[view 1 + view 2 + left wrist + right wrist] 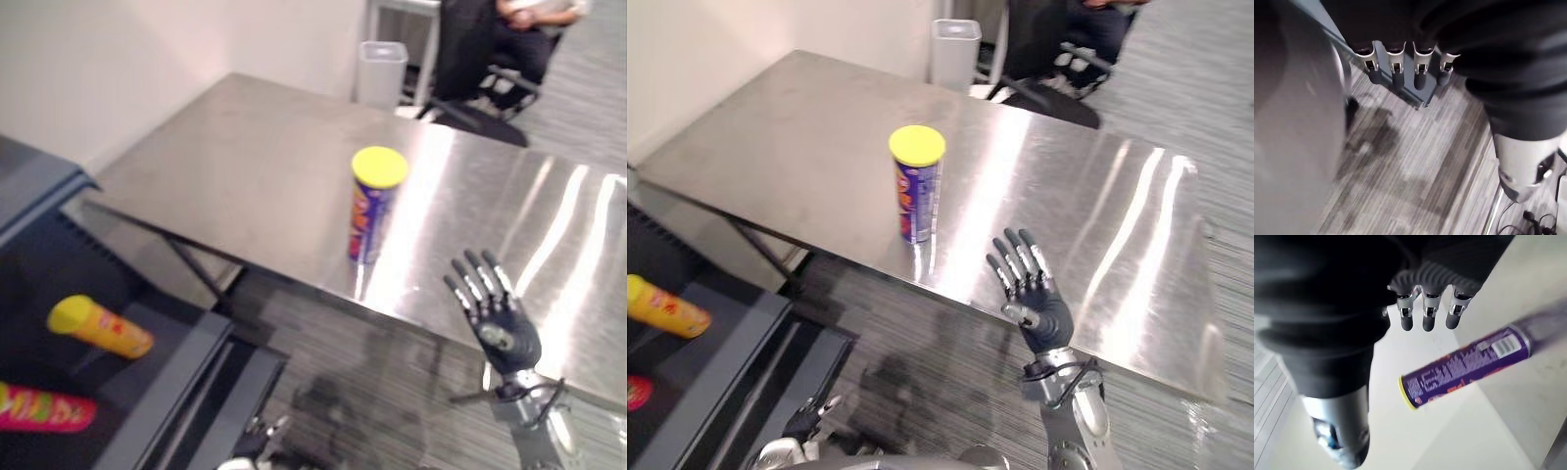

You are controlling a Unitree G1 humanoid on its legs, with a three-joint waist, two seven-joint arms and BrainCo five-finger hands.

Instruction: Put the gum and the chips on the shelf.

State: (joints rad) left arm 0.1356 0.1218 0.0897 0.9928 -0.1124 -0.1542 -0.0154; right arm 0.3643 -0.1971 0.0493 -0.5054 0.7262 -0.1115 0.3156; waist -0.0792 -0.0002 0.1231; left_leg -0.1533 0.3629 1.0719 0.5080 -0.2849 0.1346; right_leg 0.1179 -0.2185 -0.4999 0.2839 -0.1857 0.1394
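A purple chips can (372, 211) with a yellow lid stands upright near the front edge of the steel table (245, 147). My right hand (500, 323) is raised at that edge, to the right of the can and apart from it, fingers straight and open, holding nothing. Its wrist view shows the can (1464, 367) beyond the fingertips (1427, 318). My left hand (813, 419) hangs low over the floor beside the shelf, its fingers (1396, 71) straight and empty. On the dark shelf (181, 377) at left lie a yellow-orange tube (98, 328) and a red can (44, 409).
A white bin (382, 70) stands past the table's far edge. A person sits on a dark chair (480, 59) behind it. A pale wall runs along the left. Grey striped carpet lies between the shelf and the table.
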